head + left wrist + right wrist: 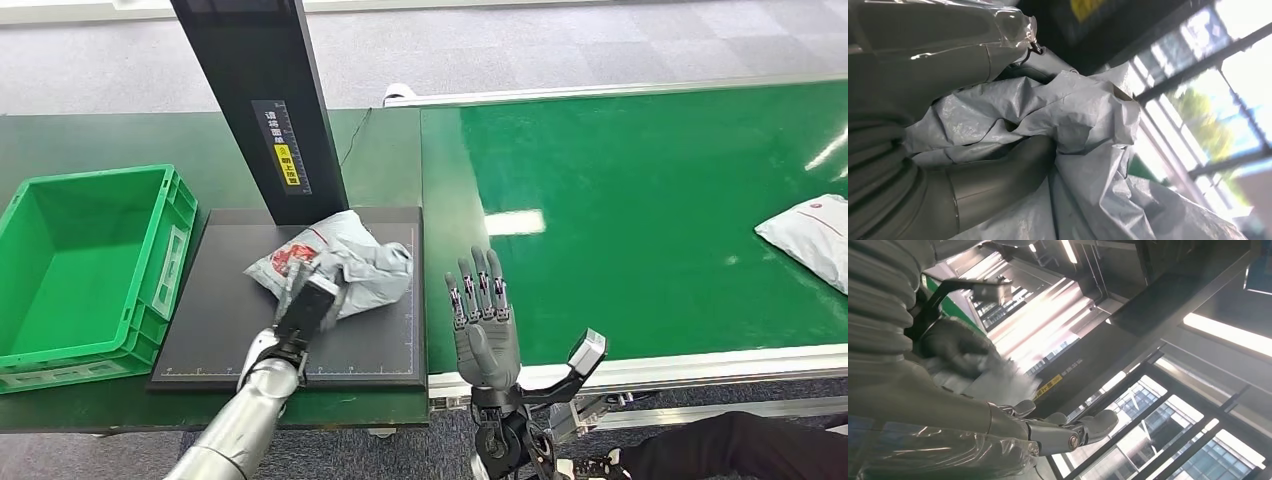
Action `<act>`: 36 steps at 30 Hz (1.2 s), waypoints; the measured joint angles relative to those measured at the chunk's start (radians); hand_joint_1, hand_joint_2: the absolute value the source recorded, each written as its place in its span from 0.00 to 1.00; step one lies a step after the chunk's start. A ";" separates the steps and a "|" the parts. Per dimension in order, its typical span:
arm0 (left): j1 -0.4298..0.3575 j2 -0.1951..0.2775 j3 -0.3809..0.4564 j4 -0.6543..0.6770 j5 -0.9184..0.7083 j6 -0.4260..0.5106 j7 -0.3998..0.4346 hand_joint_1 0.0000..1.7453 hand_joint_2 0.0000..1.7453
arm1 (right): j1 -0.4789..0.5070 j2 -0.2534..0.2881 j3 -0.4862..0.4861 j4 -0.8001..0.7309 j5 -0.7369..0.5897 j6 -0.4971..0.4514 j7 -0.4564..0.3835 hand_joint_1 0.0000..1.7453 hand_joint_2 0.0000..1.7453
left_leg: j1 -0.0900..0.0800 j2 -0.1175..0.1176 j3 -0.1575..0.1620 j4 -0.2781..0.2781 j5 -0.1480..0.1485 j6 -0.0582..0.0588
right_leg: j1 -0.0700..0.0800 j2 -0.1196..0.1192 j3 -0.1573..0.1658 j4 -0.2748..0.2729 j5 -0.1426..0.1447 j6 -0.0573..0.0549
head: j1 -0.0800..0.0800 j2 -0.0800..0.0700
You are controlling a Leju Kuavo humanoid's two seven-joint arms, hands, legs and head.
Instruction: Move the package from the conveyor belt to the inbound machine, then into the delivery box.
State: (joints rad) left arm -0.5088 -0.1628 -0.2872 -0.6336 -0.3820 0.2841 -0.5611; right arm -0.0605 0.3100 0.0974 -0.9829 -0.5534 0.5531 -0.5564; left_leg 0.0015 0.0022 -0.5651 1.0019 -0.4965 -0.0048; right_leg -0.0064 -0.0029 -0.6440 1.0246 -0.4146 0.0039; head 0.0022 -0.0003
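The left hand [305,300] has its fingers clenched into the crumpled grey plastic mailer bag [345,262], which lies on the flat black scanning plate of the inbound machine [225,320], so I'd judge the machine step is in hand and next comes a lift leftward into the open green plastic crate [85,255]. The right hand [485,320] stands upright, fingers spread and holding nothing, beside the green conveyor belt [640,200]. The left wrist view shows the plastic bunched around the thumb, whereas the head view places a second white package [810,235] far along the belt.

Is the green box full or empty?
Empty. The green box shows only its bare green floor; the grey package lies crumpled on the black scanner platform, gripped by the left hand.
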 joint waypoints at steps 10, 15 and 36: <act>0.004 0.106 0.166 -0.323 0.073 -0.005 0.048 1.00 1.00 | 0.015 -0.002 -0.006 0.001 -0.003 0.000 0.001 0.00 1.00 | 0.000 0.000 -0.003 0.000 0.000 0.000 | 0.000 0.000 -0.003 0.000 0.000 0.000 | 0.000 0.000; -0.021 0.132 0.201 -0.370 0.096 0.006 0.053 1.00 1.00 | 0.015 -0.002 -0.007 0.001 -0.001 0.001 0.002 0.00 1.00 | 0.000 0.000 -0.004 0.000 0.000 0.000 | 0.000 0.000 -0.004 0.000 0.000 0.000 | 0.000 0.000; -0.469 0.342 0.352 -0.539 0.328 -0.179 0.316 0.99 1.00 | 0.031 -0.001 -0.046 -0.018 0.037 0.002 0.021 0.00 1.00 | 0.001 0.000 -0.006 0.000 0.001 -0.001 | 0.001 0.000 -0.006 0.001 0.001 -0.001 | 0.000 0.000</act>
State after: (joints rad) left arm -0.9776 0.1789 0.0644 -1.1730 -0.0537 0.1053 -0.2447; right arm -0.0294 0.3088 0.0513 -1.0005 -0.5160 0.5548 -0.5359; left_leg 0.0025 0.0023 -0.5708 1.0024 -0.4950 -0.0062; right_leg -0.0057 -0.0025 -0.6499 1.0254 -0.4137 0.0026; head 0.0024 -0.0004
